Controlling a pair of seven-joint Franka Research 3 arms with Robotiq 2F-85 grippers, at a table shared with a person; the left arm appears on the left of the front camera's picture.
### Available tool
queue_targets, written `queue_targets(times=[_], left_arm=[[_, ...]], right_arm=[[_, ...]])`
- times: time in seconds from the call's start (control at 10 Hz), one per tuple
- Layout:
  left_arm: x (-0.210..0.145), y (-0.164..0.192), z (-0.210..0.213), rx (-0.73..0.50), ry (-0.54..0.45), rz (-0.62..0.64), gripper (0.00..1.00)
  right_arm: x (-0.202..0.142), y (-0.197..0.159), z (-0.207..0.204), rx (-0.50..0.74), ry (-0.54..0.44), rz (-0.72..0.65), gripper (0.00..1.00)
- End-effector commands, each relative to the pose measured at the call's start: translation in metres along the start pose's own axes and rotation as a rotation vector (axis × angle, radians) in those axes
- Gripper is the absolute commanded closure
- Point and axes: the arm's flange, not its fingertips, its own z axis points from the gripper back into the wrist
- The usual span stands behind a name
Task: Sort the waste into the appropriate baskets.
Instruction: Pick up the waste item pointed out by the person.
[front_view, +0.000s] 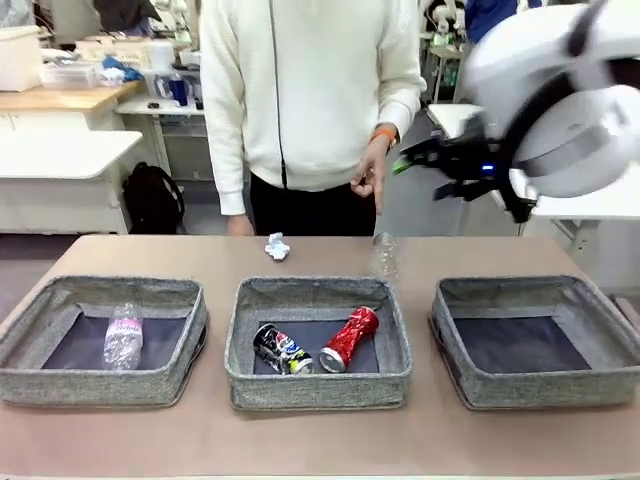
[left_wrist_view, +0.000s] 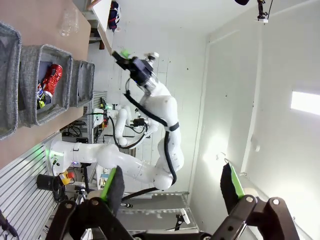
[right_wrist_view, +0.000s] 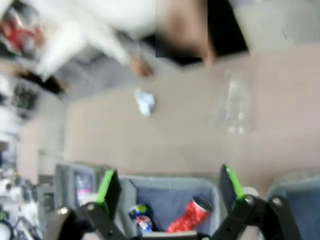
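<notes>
While the right gripper (front_view: 415, 160) is hanging released above the far side of the tabletop (front_view: 200, 440), the clear plastic cup (front_view: 385, 258) and crumpled paper wad (front_view: 277, 246) are waiting unsorted behind the middle basket (front_view: 318, 385). Squeezing the cup gently is looking advisable. The person's hand (front_view: 374, 175) is hovering close by, obstructing; the left gripper (left_wrist_view: 172, 192) is idling open.

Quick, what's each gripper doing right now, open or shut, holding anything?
Left gripper: open, holding nothing.
Right gripper: open, holding nothing.

Brown table (front_view: 320, 445), black backpack (front_view: 153, 197) on the floor beside a white table (front_view: 60, 152) behind
</notes>
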Motion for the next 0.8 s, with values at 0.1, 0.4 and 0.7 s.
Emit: queue_targets(times=[0.1, 0.4, 0.7], left_arm=[[-0.002, -0.003, 0.000, -0.026, 0.003, -0.028, 0.00], [-0.002, -0.003, 0.000, -0.026, 0.003, -0.028, 0.00], [-0.002, -0.003, 0.000, -0.026, 0.003, -0.028, 0.00]], right_arm=[[0.027, -0.038, 0.017, -0.075, 0.264, 0.075, 0.00], [0.000, -0.023, -0.044, -0.292, 0.285, 0.104, 0.00], [0.038, -0.018, -0.067, -0.287, 0.282, 0.028, 0.00]])
